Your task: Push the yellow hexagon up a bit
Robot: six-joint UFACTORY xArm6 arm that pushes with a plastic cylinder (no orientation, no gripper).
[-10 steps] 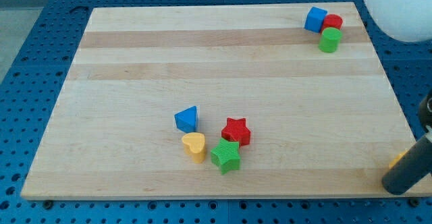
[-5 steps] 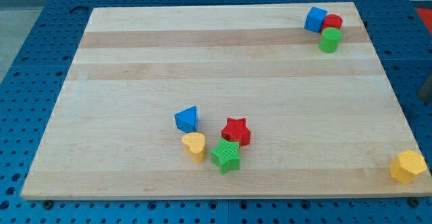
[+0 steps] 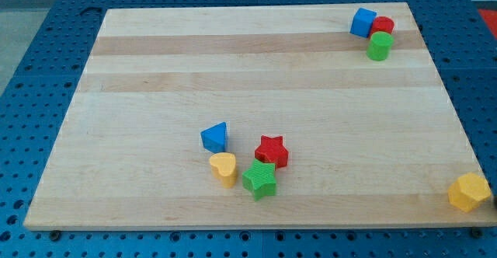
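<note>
Yellow hexagon (image 3: 469, 192) | flat, board's bottom-right corner, axis unclear | tip barely in view

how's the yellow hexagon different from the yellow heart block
The yellow hexagon sits alone at the board's bottom right corner, at the very edge; the yellow heart lies near the bottom middle, packed in a cluster with the blue block, red star and green star. The hexagon has flat sides and corners; the heart has rounded lobes and a point. The hexagon looks a little bigger. Both are the same yellow. My tip is just in view at the right edge.
</note>
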